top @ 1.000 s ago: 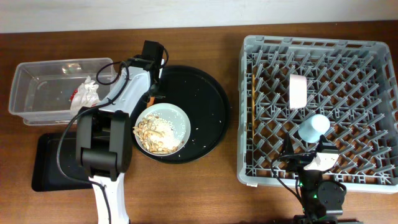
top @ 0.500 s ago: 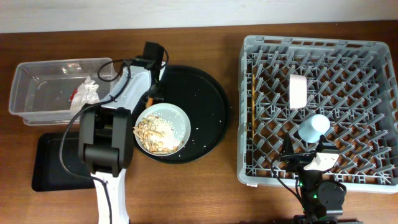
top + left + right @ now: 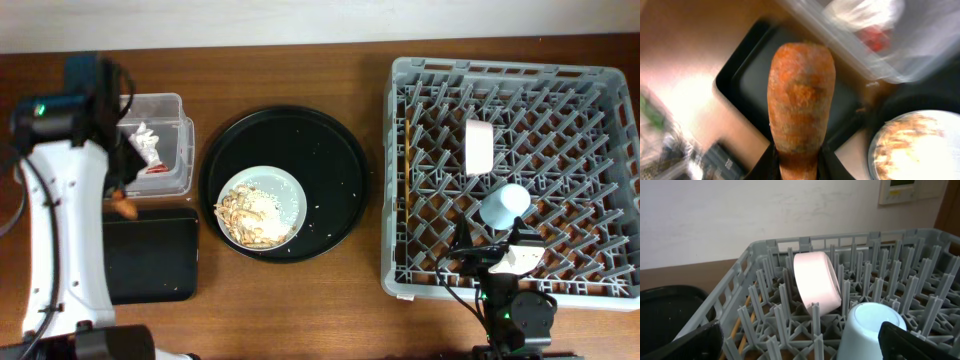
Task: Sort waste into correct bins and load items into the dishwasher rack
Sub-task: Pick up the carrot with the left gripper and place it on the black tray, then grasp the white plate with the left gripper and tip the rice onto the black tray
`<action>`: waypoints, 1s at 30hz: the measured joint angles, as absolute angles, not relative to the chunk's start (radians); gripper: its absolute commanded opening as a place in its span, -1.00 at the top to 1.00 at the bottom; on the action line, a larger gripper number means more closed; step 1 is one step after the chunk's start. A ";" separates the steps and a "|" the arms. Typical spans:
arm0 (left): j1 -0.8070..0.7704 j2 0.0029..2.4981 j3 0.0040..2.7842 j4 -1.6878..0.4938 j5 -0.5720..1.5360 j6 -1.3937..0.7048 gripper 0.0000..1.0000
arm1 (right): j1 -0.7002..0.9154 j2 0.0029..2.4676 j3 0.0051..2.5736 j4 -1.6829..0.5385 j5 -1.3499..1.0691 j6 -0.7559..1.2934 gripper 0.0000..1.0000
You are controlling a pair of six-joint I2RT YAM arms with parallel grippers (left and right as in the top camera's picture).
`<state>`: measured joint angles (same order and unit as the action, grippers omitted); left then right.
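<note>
My left gripper (image 3: 122,200) is shut on the orange-brown sausage piece (image 3: 127,209) and holds it above the near edge of the clear tub (image 3: 165,140), by the far edge of the shallow black tray (image 3: 150,255). In the left wrist view the sausage piece (image 3: 800,100) fills the centre over the black tray (image 3: 752,82). Tissue (image 3: 148,142) and red wrapper (image 3: 158,168) lie in the tub. The grey-blue plate (image 3: 285,195) holds shredded scraps (image 3: 245,212). My right gripper (image 3: 497,244) is open and empty at the rack's (image 3: 510,70) front edge. The rack holds the bowl (image 3: 479,147), cup (image 3: 505,205) and chopsticks (image 3: 407,165).
The plate sits in a large round black tray (image 3: 320,150) in the middle of the wooden table. My left arm covers the tub's left part. The right wrist view shows the bowl (image 3: 815,282) on edge, the upturned cup (image 3: 870,330) and the chopsticks (image 3: 735,325).
My left arm has swung from the round tray's left rim far to the left, carrying the sausage piece to the gap between tub and black tray. The right arm has not moved.
</note>
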<state>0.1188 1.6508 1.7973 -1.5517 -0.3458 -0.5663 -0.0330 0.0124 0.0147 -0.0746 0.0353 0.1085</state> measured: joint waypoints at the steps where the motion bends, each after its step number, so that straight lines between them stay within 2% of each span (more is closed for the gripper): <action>1: 0.183 1.604 1.645 -1.499 -0.349 -0.606 0.98 | -0.033 0.013 0.015 -0.075 0.036 0.109 -0.97; 2: 0.219 1.576 1.562 -1.435 -0.341 -0.624 0.91 | -0.033 0.014 0.015 -0.075 0.036 0.109 -0.96; 5: 0.404 1.454 1.187 -1.173 -0.222 -0.680 0.88 | -0.033 0.014 0.015 -0.075 0.036 0.108 -0.96; 6: 0.420 1.453 1.150 -1.144 -0.209 -0.684 0.76 | -0.033 0.013 0.015 -0.075 0.036 0.109 -0.96; 7: 0.434 1.444 1.051 -1.029 -0.172 -0.690 0.31 | -0.033 0.014 0.015 -0.075 0.036 0.109 -0.96; 9: 0.436 1.451 0.916 -0.973 -0.112 -0.706 -0.70 | -0.033 0.013 0.015 -0.076 0.036 0.109 -0.96; 10: 0.436 1.451 0.912 -0.958 -0.088 -0.704 -0.73 | -0.033 0.013 0.015 -0.075 0.036 0.109 -0.96; 12: 0.438 1.451 0.962 -0.995 -0.014 -0.683 -0.64 | -0.033 0.013 0.015 -0.075 0.036 0.109 -0.96; 15: 0.386 1.451 1.137 -1.047 0.119 -0.575 -0.37 | -0.034 0.013 0.015 -0.075 0.036 0.108 -0.96; 19: -0.020 1.456 1.213 -0.952 0.146 -0.340 -0.31 | -0.034 0.012 0.015 -0.075 0.036 0.109 -0.96; 21: -0.289 1.504 1.216 -0.907 0.056 -0.253 -0.24 | -0.034 0.012 0.015 -0.075 0.036 0.109 -0.96; 23: -0.459 1.600 1.216 -0.861 -0.020 -0.214 -0.11 | -0.034 0.012 0.015 -0.075 0.036 0.109 -0.96; 25: -0.545 1.685 1.216 -0.820 -0.046 -0.196 -0.04 | -0.034 0.012 0.015 -0.075 0.036 0.109 -0.96; 27: -0.626 1.806 1.214 -0.780 -0.087 -0.176 0.13 | -0.034 0.012 0.015 -0.075 0.036 0.109 -0.96; 30: -0.641 1.876 1.215 -0.779 -0.113 -0.168 0.55 | -0.034 0.012 0.015 -0.075 0.036 0.109 -0.96</action>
<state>-0.6407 1.8755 1.2148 -0.7792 -0.1135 -0.1680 -0.0341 0.0120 0.0147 -0.0753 0.0357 0.1085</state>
